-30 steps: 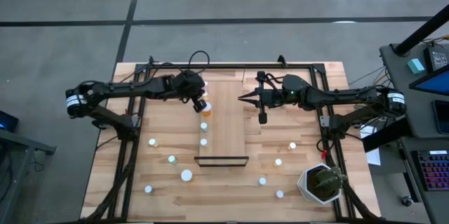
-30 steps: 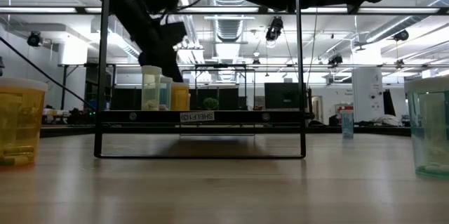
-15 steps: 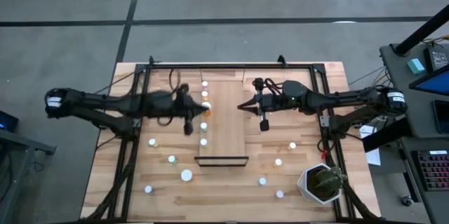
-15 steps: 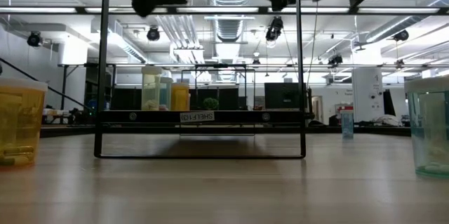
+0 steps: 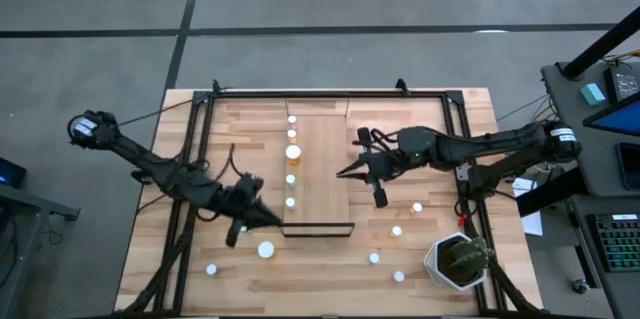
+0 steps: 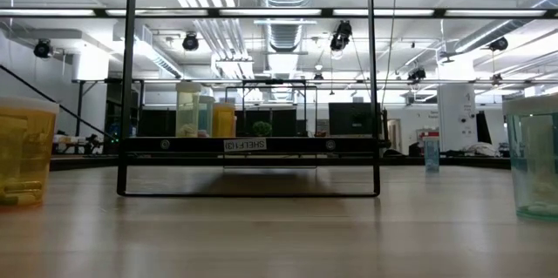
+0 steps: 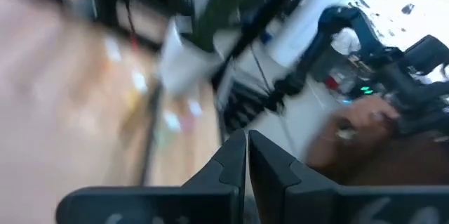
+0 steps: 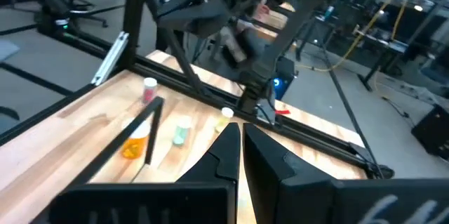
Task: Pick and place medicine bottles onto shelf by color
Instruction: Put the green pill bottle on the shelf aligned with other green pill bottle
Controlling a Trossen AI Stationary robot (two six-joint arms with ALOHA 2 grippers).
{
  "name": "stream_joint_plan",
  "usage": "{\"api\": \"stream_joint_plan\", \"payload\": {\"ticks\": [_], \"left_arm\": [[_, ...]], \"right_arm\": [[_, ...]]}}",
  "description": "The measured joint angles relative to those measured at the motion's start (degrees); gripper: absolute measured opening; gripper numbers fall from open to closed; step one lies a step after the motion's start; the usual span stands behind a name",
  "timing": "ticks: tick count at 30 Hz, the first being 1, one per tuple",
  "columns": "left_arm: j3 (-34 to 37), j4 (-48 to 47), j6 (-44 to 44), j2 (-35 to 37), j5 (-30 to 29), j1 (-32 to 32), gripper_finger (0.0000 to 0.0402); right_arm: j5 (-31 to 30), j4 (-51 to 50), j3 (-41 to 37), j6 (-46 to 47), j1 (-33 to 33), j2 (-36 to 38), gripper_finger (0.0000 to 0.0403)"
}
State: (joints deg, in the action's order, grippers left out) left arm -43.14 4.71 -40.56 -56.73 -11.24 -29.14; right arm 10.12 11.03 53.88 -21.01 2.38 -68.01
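- Five bottles [image 5: 291,149] stand in a row along the shelf's [image 5: 322,174] left edge: two white-capped ones at the far end, an orange one next, two pale ones nearer the rail [image 5: 318,229].
- More bottles are scattered on the table [image 5: 450,109] either side of the shelf; their contents cannot be made out.
- A plant [image 5: 458,261] sits in its white pot at the table's near right corner.
- The left gripper [image 5: 268,217], pinched closed and empty, has swung from the orange bottle to the shelf's near left corner.
- The right gripper [image 5: 345,172], also closed and empty, has drifted slightly nearer over the shelf's right edge.
- In the low view the shelf front carries a small label [image 6: 245,145], seemingly "SHELF", reversed.
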Motion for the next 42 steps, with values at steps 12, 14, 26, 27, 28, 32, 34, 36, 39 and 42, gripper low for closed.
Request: {"api": "stream_joint_plan", "payload": {"ticks": [12, 14, 26, 27, 28, 32, 34, 36, 39, 42], "left_arm": [[-0.4, -40.8, -52.3, -1.9, 0.2, -10.0, 0.0000], [-0.6, -42.4, -54.5, -4.2, 0.3, -9.5, 0.0000], [-6.2, -58.0, -53.8, -15.7, 4.7, -8.1, 0.0000], [-6.2, -57.5, -53.4, -15.9, 4.1, -8.1, 0.0001], [-6.2, -57.2, -53.3, -16.0, 3.1, -8.1, 0.0003], [-6.2, -56.4, -51.7, -16.0, 1.6, -7.9, 0.0034], [-6.2, -56.8, -51.3, -16.0, 0.5, -7.9, 0.0061], [-6.1, -56.7, -50.5, -16.0, -0.6, -7.9, 0.0094], [-6.1, -56.7, -50.3, -16.9, -1.5, -7.6, 0.0145], [-6.1, -56.7, -49.9, -18.0, -1.6, -7.6, 0.0185]], "right_arm": [[-0.3, -0.9, -1.0, -2.5, 2.6, -0.3, 0.0009], [-0.4, -1.0, -1.0, -3.0, 2.6, -0.4, 0.0009], [-2.8, -1.1, -1.0, -3.1, 2.6, -0.5, 0.0009], [-2.9, -1.1, -1.0, -3.0, 2.6, -0.5, 0.0009], [-2.8, -1.1, -1.0, -3.0, 2.6, -0.5, 0.0009], [-2.8, -1.2, -1.0, -3.0, 2.6, -0.5, 0.0009], [-2.8, -1.3, -1.0, -3.0, 2.6, -0.5, 0.0009], [-2.8, -1.3, -1.0, -3.0, 2.6, -0.5, 0.0009], [-2.8, -1.4, -1.0, -3.0, 2.6, -0.5, 0.0009], [-2.8, -1.4, -1.0, -3.0, 2.6, -0.5, 0.0009]]}}
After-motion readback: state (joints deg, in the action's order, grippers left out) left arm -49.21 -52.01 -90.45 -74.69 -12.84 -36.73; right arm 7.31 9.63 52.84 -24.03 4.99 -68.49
